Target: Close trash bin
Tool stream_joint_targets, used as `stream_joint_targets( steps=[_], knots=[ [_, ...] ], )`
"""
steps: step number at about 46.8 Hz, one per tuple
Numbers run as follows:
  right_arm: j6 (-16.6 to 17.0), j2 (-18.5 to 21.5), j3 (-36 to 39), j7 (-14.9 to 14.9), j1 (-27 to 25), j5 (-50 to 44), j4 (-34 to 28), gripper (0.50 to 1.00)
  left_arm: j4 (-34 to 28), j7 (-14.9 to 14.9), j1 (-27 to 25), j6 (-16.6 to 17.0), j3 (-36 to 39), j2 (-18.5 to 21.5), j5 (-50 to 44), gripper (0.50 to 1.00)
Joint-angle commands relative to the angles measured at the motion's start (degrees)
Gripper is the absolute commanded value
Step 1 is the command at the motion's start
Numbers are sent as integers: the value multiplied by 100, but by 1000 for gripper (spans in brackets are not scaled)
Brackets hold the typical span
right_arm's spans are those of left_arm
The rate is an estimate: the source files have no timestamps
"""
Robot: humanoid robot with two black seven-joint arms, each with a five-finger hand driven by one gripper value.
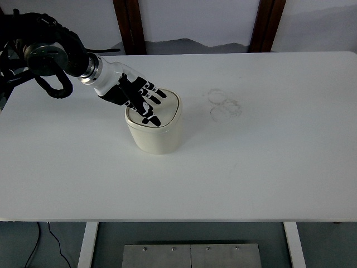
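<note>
Trash bin (154, 131), a small cream container, is standing left of centre on the white table (268, 162). Its lid (167, 109) is lying nearly flat across the opening. Reaching in from the left, the robot's left hand (136, 97) is resting on the lid with fingers (152, 106) spread flat, grasping nothing. Closing appears to be in its final press; next, likely a light downward push, then lifting away.
</note>
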Motion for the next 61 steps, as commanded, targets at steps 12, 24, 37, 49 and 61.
stream_joint_targets(
  steps=[12,24,37,49,61],
  knots=[
    [-3,0,0,0,0,0,0,995,-1,-14,-35,1,-27,67,-8,1000],
    [-3,0,0,0,0,0,0,995,16,-40,-175,1,-79,128,-8,1000],
    [-3,0,0,0,0,0,0,995,139,-76,-378,1,-422,199,-8,1000],
    [-3,0,9,0,-9,0,0,995,675,-356,-308,1,-1432,278,9,1000],
    [6,0,0,0,-9,0,9,995,1316,-866,-229,1,-1925,260,18,1000]
  ],
)
